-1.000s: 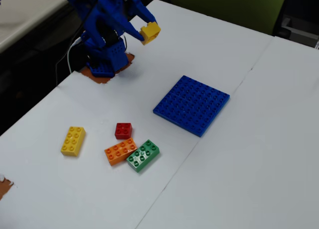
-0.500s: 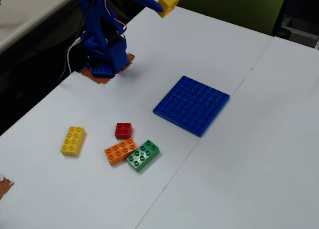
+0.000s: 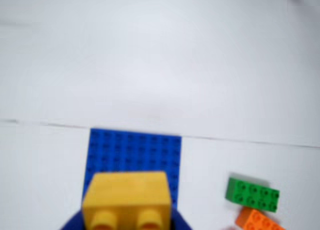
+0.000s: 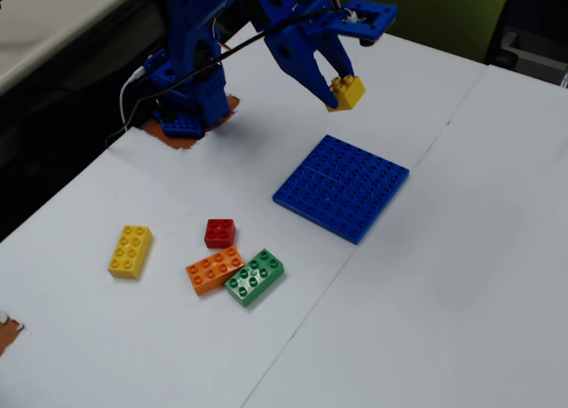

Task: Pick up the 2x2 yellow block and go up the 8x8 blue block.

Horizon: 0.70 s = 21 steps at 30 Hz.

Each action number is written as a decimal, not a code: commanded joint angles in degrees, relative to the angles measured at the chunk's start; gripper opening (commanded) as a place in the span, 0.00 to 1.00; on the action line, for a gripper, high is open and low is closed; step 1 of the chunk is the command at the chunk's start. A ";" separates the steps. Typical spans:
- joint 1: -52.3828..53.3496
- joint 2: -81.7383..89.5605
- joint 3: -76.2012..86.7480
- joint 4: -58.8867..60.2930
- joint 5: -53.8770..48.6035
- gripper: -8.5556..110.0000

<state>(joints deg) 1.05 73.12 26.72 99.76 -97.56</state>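
- Far left in the fixed view, a long yellow eight-stud brick (image 4: 130, 251) lies flat on the white table (image 4: 444, 319), on its own.
- Next along sits a small red brick (image 4: 219, 232), with an orange brick (image 4: 214, 270) just below it and a green brick (image 4: 255, 277) touching the orange one's right end — a tight little cluster.
- Behind them the blue arm (image 4: 200, 44) rises from its base (image 4: 186, 106) at the table's back edge and reaches out to the right.
- The gripper (image 4: 340, 90) points downward, its fingers closed around the 2x2 yellow block (image 4: 345, 91), which hangs in the air clear of the table.
- Almost straight below it, the 8x8 blue block (image 4: 342, 187) lies flat on the table, nothing resting on it.
- The wrist view shows the yellow block (image 3: 126, 200) filling the bottom edge, the blue plate (image 3: 135, 150) directly beyond it, and the green brick (image 3: 251, 194) and orange brick (image 3: 257, 221) off to the right.
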 commanded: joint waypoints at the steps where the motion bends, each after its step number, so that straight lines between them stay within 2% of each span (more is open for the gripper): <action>1: -0.79 -1.85 -2.46 0.18 0.18 0.12; 10: -3.25 -8.88 1.05 0.53 -0.62 0.12; 21: -2.55 -4.13 13.71 0.53 -3.08 0.12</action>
<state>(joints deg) -2.02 64.60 40.25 100.11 -100.72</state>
